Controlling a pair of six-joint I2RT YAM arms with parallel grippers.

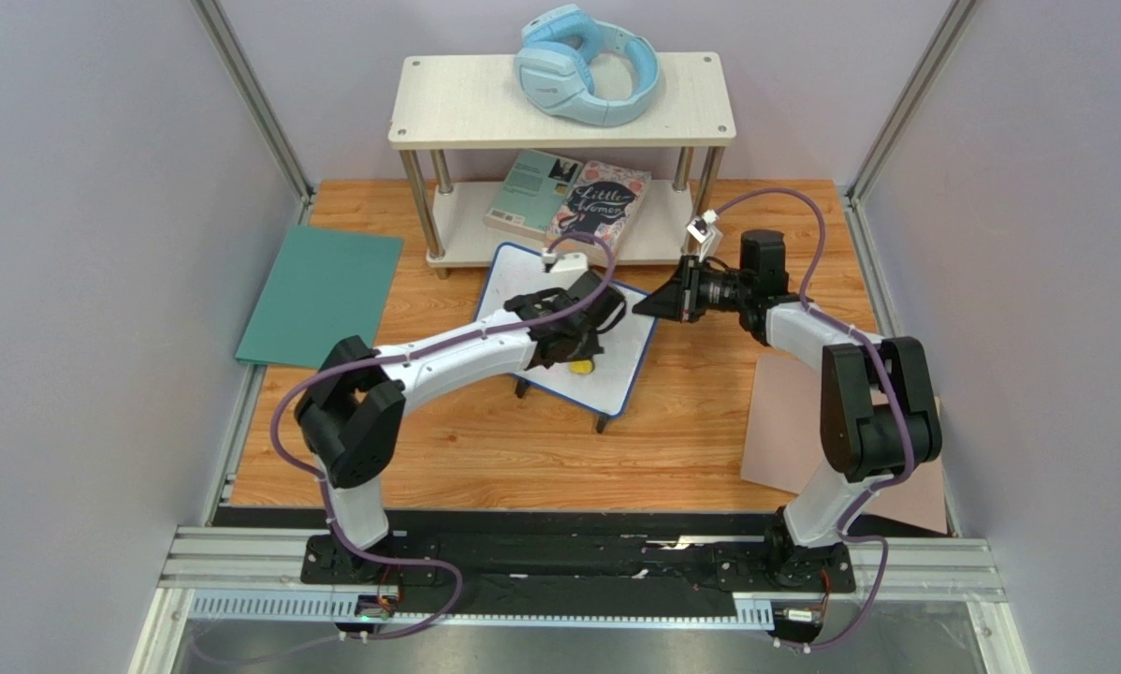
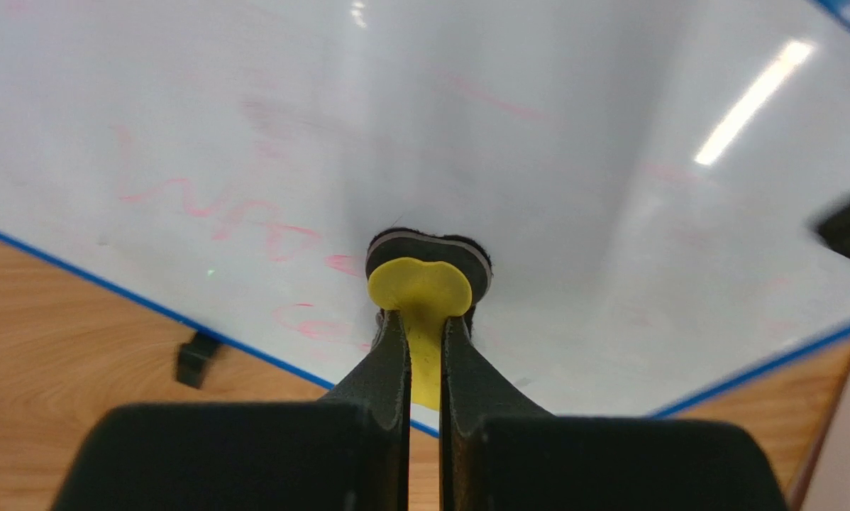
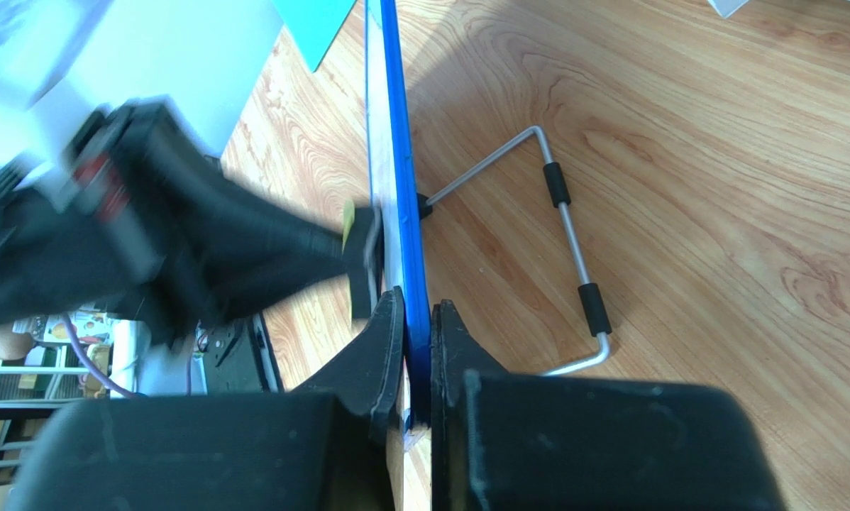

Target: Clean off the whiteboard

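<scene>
The whiteboard point(image 1: 513, 280), white with a blue rim, lies tilted on the wooden table in front of the shelf. My left gripper point(image 1: 582, 357) is over its lower middle, shut on a yellow-handled eraser point(image 2: 420, 291) whose black pad presses on the board point(image 2: 525, 117). Faint pink writing point(image 2: 221, 210) lies left of the eraser. My right gripper point(image 1: 653, 302) is shut on the board's right edge, its jaws either side of the blue rim point(image 3: 397, 160). The right wrist view shows the gripper point(image 3: 417, 316) and the board's wire stand point(image 3: 569, 241) behind it.
A white two-tier shelf point(image 1: 447, 106) stands at the back with blue headphones point(image 1: 587, 63) on top and books point(image 1: 573, 197) below. A teal sheet point(image 1: 322, 295) lies at the left. A tan-pink sheet point(image 1: 777, 421) lies at the right under my right arm.
</scene>
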